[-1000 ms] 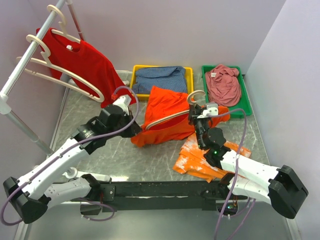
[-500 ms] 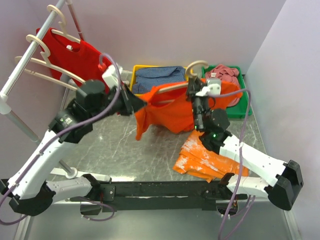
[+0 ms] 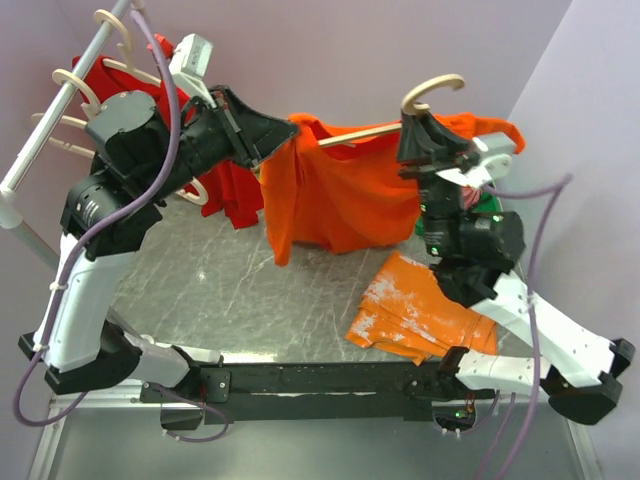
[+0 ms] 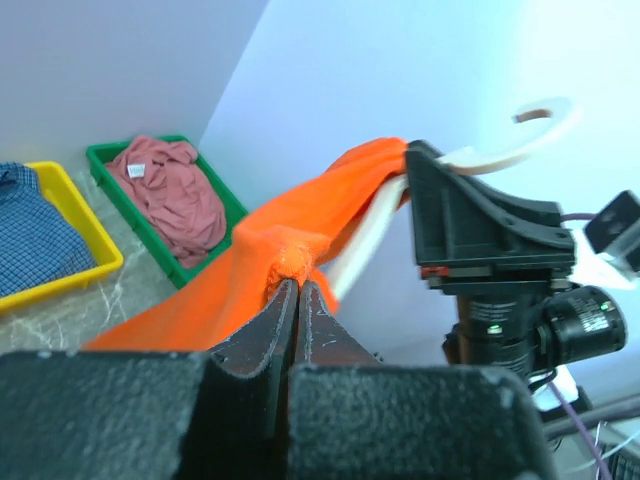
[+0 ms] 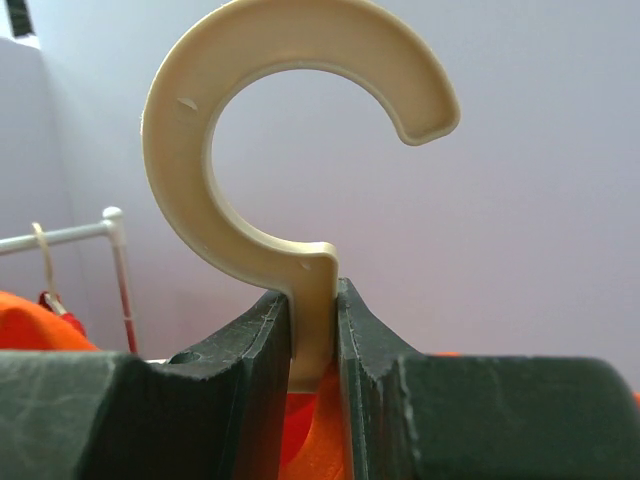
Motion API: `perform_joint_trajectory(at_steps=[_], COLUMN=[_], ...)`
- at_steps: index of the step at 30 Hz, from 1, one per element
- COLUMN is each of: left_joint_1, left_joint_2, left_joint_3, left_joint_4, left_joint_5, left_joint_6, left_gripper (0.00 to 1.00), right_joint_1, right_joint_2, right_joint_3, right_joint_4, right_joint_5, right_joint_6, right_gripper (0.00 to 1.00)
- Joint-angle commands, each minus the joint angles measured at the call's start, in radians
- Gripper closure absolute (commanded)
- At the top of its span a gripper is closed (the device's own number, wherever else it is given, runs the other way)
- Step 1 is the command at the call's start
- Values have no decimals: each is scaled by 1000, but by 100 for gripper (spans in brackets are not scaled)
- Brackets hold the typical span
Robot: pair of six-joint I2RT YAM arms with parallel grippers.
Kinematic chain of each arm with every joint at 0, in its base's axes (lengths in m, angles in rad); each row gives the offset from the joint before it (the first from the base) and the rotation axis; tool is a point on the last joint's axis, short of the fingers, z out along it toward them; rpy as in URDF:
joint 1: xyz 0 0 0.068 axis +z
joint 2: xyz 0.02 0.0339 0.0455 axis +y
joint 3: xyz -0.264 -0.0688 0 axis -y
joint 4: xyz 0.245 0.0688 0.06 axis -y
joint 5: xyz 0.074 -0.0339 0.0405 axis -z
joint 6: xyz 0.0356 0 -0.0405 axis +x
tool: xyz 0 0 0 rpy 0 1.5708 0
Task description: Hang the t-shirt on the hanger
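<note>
Two pincers were engaged, both well above the grey marbled bench (image 3: 220, 290). The left pincer (image 4: 297, 287) was fully closed, its tips nipping a small fold at the upper edge of the bright orange-red cloth t-shirt (image 3: 340, 195), apparently near one shoulder. The right pincer (image 5: 312, 300) was clamped on the neck of the cream plastic hanger (image 3: 365, 132), just under the round hook, which stood upright. The t-shirt hung in the air between the two arms, draped along the hanger's shoulders, its body falling in loose folds that ended clear of the bench. The far shoulder's seating was hidden behind the right pincer. Judgement: the cloth is light, soft and limp; it sags wherever unsupported and could slide off smooth plastic if pulled unevenly. It is best held at a doubled hem, at the collar or a shoulder seam, where a small pinch grips several layers. The hanger is stiff and light, and the neck is the sound hold. A darker red t-shirt (image 3: 235, 190) hung from the metal rail (image 3: 60, 110) at left, and a flat lighter-orange cloth (image 3: 420, 310) lay on the bench.
</note>
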Motion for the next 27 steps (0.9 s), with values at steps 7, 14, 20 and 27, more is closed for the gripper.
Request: perform_joint_trajectory(at_steps=[7,14,20,27], left_joint_1=[3,4,3,4], left_joint_2=[-15,-101,-135,-235], left_joint_3=[-238,-375,-389,-386], left_joint_4=[-82,-53,-62,66], left_joint_5=[231,318,196,168], left_joint_6=[152,222,265,320], left_gripper=[95,77,49,27], right_joint_1=[3,-31,-82,-238], right_joint_2=[-13,8,-46,-110], right_joint_3=[-191,-231,-253,-199], right_joint_4=[-32,-64,-88,-197], right_joint_5=[-132,-163,-223,-442], right_joint_6=[158,250,324,469], right_gripper=[100,100,100,100])
